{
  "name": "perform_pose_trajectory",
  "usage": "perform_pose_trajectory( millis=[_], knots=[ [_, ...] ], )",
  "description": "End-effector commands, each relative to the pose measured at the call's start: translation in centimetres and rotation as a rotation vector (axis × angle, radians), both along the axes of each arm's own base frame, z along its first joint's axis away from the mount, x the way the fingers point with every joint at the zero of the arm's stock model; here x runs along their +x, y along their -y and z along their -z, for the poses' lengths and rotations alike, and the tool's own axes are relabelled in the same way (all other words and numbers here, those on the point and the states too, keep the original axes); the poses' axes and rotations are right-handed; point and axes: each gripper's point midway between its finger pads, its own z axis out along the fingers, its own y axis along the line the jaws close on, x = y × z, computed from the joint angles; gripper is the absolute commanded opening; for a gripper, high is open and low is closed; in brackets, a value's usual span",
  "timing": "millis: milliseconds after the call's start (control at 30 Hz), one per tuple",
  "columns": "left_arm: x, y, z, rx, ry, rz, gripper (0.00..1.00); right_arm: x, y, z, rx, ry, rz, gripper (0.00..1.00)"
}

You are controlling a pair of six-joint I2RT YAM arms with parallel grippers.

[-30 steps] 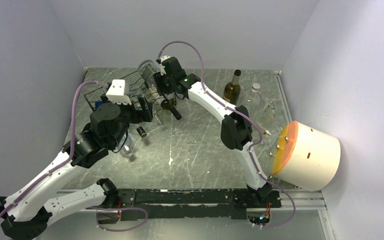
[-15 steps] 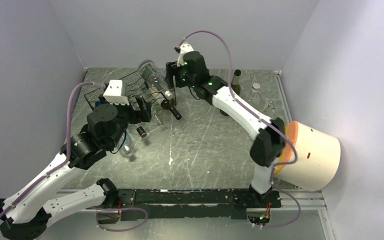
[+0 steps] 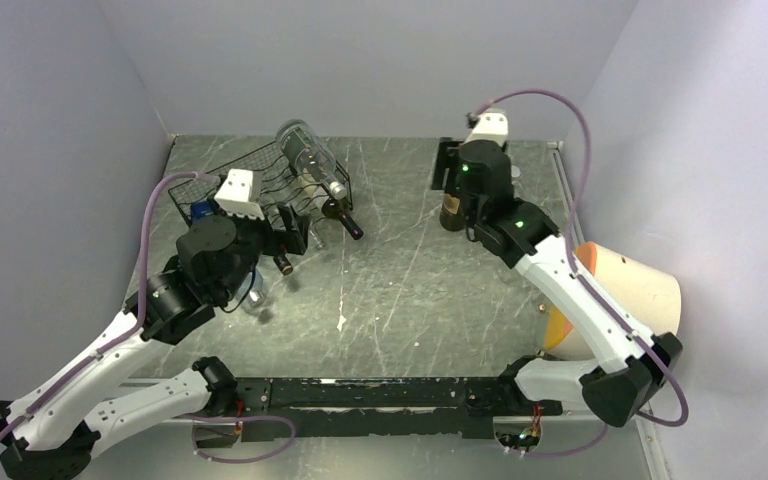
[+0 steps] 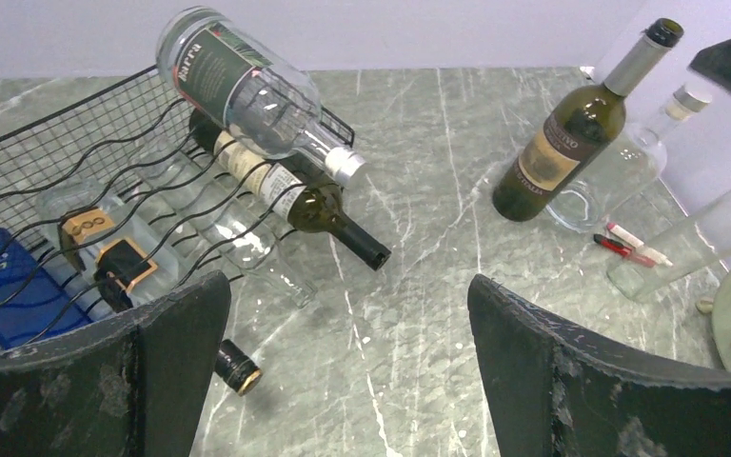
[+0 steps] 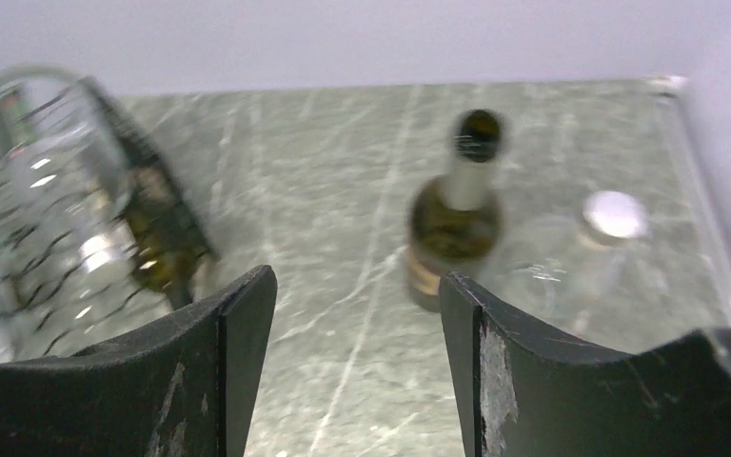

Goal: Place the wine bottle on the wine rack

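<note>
The black wire wine rack (image 3: 250, 180) (image 4: 67, 171) stands at the back left. A clear labelled bottle (image 3: 310, 160) (image 4: 247, 90) lies tilted on top of it. A dark green bottle (image 4: 305, 205) lies in a tier below, its neck sticking out. A dark wine bottle (image 3: 452, 208) (image 4: 566, 143) (image 5: 455, 224) stands upright at the back right. My right gripper (image 3: 447, 165) (image 5: 357, 286) hovers open and empty just short of it. My left gripper (image 3: 295, 232) (image 4: 347, 314) is wide open and empty by the rack's front corner.
A clear capped bottle (image 5: 585, 252) (image 4: 628, 167) stands right of the dark one, with another clear bottle (image 4: 695, 243) nearer. A small black bottle neck (image 4: 238, 367) pokes out by my left finger. A white drum with an orange face (image 3: 625, 300) sits at the right wall.
My right gripper let go of the clear bottle on the rack, opened, and swung right to the upright wine bottle. The left arm hardly moved.
</note>
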Motion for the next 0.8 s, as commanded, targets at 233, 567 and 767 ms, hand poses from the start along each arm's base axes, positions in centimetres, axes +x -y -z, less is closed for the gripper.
perform_pose_trajectory(
  millis=[233,567,767],
  knots=[
    [0.1,2.1,-2.1,-0.057,0.063,0.096,0.98,3.4,8.4,1.8,-0.004,-0.048,0.291,0.67],
    [-0.1,2.4,-1.2,-0.06,0.025,0.105,0.98,8.9,8.1,4.1,-0.02,-0.084,0.212,0.64],
    [0.1,2.5,-1.1,-0.051,0.015,0.102,0.98,10.9,7.6,5.5,-0.061,-0.111,0.174,0.61]
  ],
)
